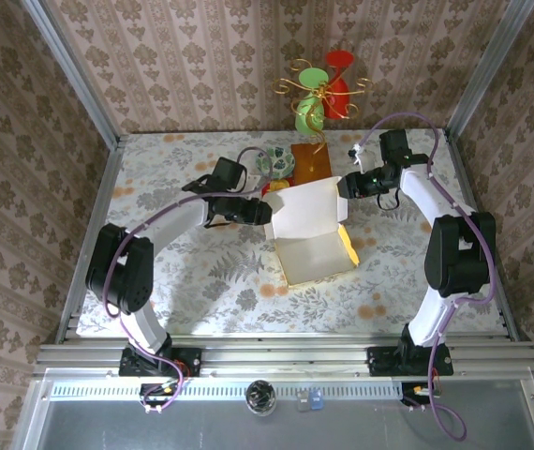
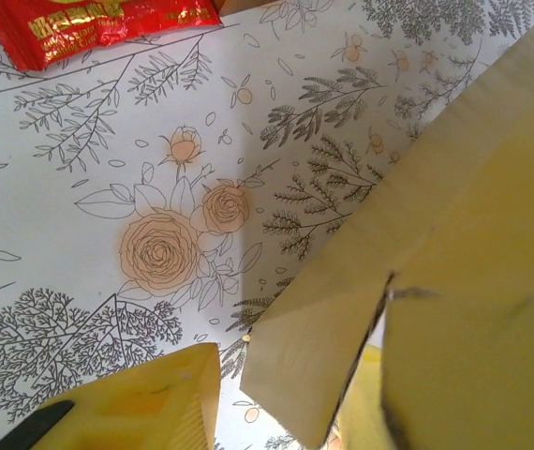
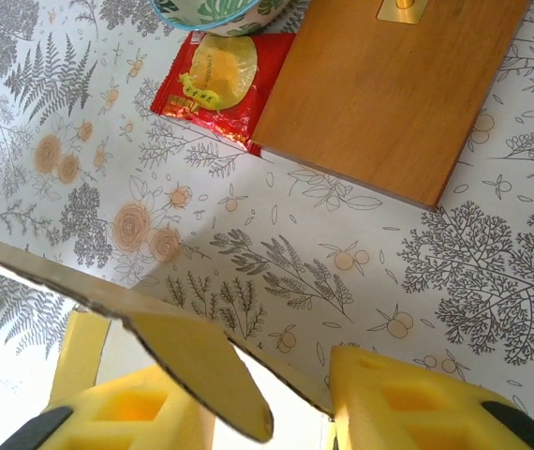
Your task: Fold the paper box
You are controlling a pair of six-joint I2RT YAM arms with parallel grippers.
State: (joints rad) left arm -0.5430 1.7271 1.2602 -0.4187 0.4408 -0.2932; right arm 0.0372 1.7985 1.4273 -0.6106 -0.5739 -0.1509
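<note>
The right gripper (image 1: 343,187) is seen right of centre in the overhead view, set against the right edge of the raised white panel of the paper box (image 1: 309,230). In the right wrist view its two yellow pads (image 3: 136,412) are held spread apart at the bottom of the frame. A thin edge of the box's cardboard is passed between them, running in from the left edge to a rounded tip beside the left-hand pad; no pinch is shown. Beyond the pads, an orange-brown board (image 3: 389,94) is laid flat at the upper right. A red packet (image 3: 215,80) is placed just beside its left edge, and a patterned bowl (image 3: 220,11) is cut off by the top edge.

The left gripper (image 1: 263,212) is placed just left of centre overhead, at the left edge of the same panel. In the left wrist view one of its yellow pads is shown at the lower left, while the other is mostly hidden behind the yellow cardboard on the right side. This gripper is partly open.

The box is set in the middle of the floral bench (image 1: 201,272). Its lower, yellow-edged part is laid toward the bottom of the frame, and the white panel is stood up above it, between both grippers.
</note>
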